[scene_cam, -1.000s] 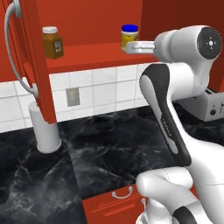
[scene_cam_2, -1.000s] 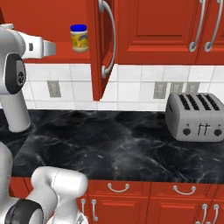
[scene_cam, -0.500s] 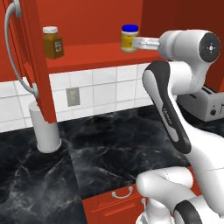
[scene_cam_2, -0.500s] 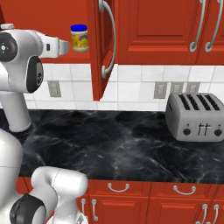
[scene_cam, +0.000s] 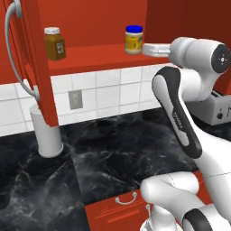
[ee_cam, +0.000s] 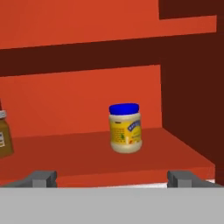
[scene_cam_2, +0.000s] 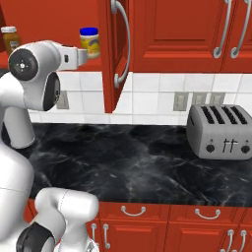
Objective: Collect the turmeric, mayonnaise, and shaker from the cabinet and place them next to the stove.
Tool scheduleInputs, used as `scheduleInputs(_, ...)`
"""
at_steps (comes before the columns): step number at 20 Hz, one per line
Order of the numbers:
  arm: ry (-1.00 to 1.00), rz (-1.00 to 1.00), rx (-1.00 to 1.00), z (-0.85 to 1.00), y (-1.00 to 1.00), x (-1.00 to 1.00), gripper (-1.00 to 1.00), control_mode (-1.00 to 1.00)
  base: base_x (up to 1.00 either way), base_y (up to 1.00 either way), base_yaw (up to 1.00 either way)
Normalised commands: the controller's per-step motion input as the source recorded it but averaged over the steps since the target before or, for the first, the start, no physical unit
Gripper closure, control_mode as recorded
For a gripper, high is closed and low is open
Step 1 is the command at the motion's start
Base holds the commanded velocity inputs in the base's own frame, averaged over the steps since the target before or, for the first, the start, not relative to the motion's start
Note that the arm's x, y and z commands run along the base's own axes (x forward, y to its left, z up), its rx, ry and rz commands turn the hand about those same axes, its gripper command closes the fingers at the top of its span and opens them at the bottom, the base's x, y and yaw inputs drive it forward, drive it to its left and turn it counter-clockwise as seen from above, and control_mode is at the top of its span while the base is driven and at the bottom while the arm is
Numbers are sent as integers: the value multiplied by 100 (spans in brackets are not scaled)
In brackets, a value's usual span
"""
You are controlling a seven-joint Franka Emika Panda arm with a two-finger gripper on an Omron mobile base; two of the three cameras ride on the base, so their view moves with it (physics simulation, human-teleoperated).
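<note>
Fingers (ee_cam: pixel 112 178) are spread wide and holding nothing, lined up in front of the cabinet (scene_cam: pixel 94 56) shelf. None of the 3 items has been moved as far as I can see: the mayonnaise (ee_cam: pixel 125 127) sits upright on that shelf, centered between the tips but farther back, not touching. The turmeric (scene_cam: pixel 54 43) stands on the same shelf, well off toward the open door. Can't spot the shaker, so basically everything's left to do.

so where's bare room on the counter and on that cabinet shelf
Counter: bare between the paper-towel roll and the toaster. Shelf: free between the turmeric and the mayonnaise; tighter from the mayonnaise to the cabinet's right wall.
</note>
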Motion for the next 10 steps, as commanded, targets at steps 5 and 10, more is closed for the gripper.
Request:
scheduleInputs(5,0,0,-4,2,-13,21,-100,-100,0,0,0)
scheduleInputs(10,0,-5,-1,10,0,30,-100,-100,0,0,0)
